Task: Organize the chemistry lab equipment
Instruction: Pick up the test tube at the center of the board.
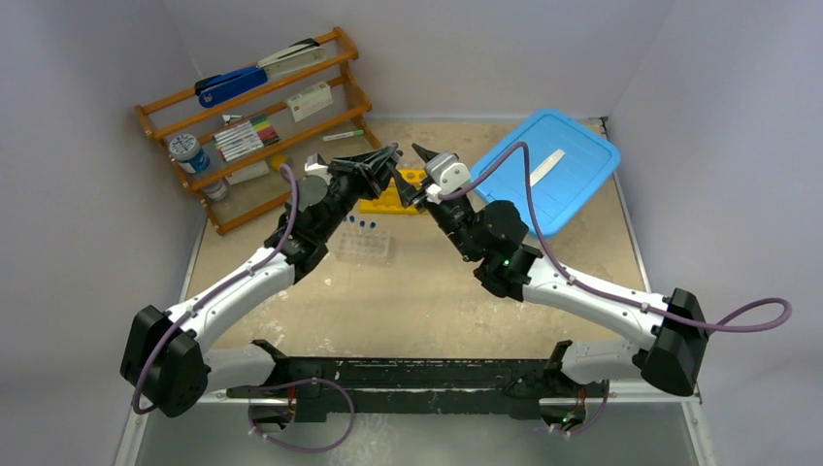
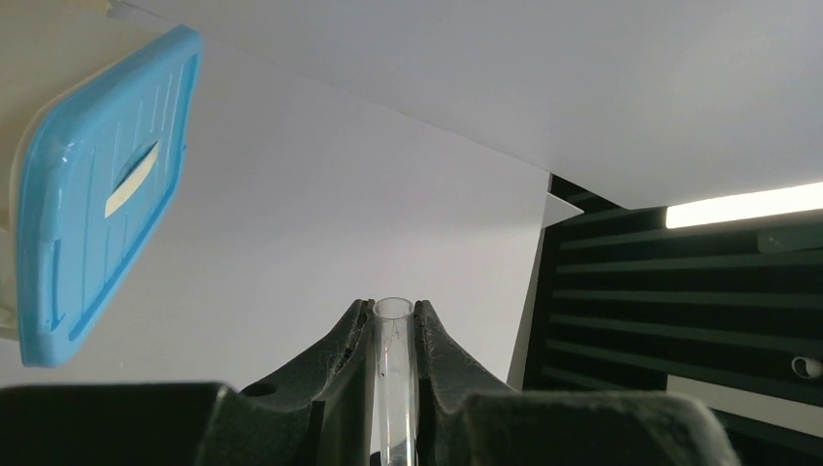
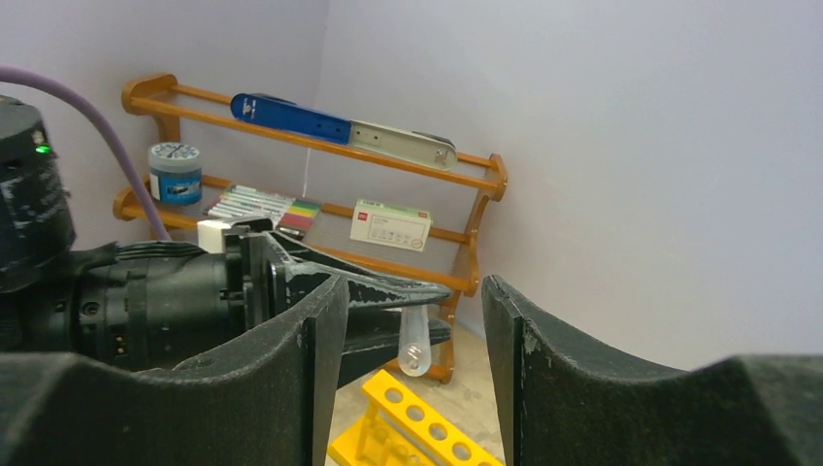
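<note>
My left gripper is shut on a clear glass tube; the tube's open end shows between the fingertips in the left wrist view. In the right wrist view the tube hangs round end down from the left gripper, high above the yellow six-hole rack. The rack lies on the table under both grippers. My right gripper is open and empty, its jaws facing the tube from the right. A clear tube tray with blue-capped tubes stands in front of the rack.
A blue plastic lid lies at the back right and also shows in the left wrist view. A wooden shelf with a blue stapler, markers and boxes stands at the back left, also in the right wrist view.
</note>
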